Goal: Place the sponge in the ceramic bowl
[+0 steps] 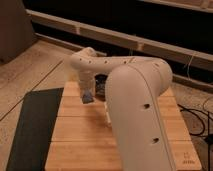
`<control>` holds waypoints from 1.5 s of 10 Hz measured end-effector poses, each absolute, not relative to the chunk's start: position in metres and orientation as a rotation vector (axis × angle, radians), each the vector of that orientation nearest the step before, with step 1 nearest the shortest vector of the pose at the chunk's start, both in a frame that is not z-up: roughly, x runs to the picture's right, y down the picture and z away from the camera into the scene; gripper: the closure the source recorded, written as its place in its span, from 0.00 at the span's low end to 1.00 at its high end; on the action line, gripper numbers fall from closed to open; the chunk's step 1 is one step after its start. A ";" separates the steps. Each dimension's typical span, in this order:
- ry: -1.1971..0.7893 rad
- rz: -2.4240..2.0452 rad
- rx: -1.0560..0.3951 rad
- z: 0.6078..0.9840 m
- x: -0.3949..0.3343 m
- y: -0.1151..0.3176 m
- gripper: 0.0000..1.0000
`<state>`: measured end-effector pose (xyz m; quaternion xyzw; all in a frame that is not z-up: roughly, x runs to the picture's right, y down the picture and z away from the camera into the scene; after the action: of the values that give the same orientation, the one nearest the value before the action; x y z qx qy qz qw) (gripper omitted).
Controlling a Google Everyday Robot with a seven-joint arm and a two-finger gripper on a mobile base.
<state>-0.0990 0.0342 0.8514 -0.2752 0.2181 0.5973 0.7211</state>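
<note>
My white arm reaches across the wooden table (80, 135) from the right, and its gripper (87, 93) points down at the back left of the table. The gripper is shut on the sponge (87, 97), a small blue-grey block hanging well above the wood. Right beside it, to the right, part of the dark ceramic bowl (101, 83) shows. The arm hides most of the bowl. The sponge is left of the bowl's rim, not over it.
A dark mat (32, 130) lies on the floor along the table's left side. My bulky forearm (137, 110) covers the middle and right of the table. Cables (200, 117) trail on the floor at the right. A dark wall with ledges runs behind.
</note>
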 end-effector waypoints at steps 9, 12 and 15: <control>0.442 1.401 -0.419 0.938 -0.021 -0.073 1.00; 0.412 1.393 -0.438 0.970 -0.004 -0.076 1.00; 0.410 1.382 -0.506 0.992 -0.008 -0.055 1.00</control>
<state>-0.0083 -0.0551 0.9923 -0.2292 0.1857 0.6258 0.7221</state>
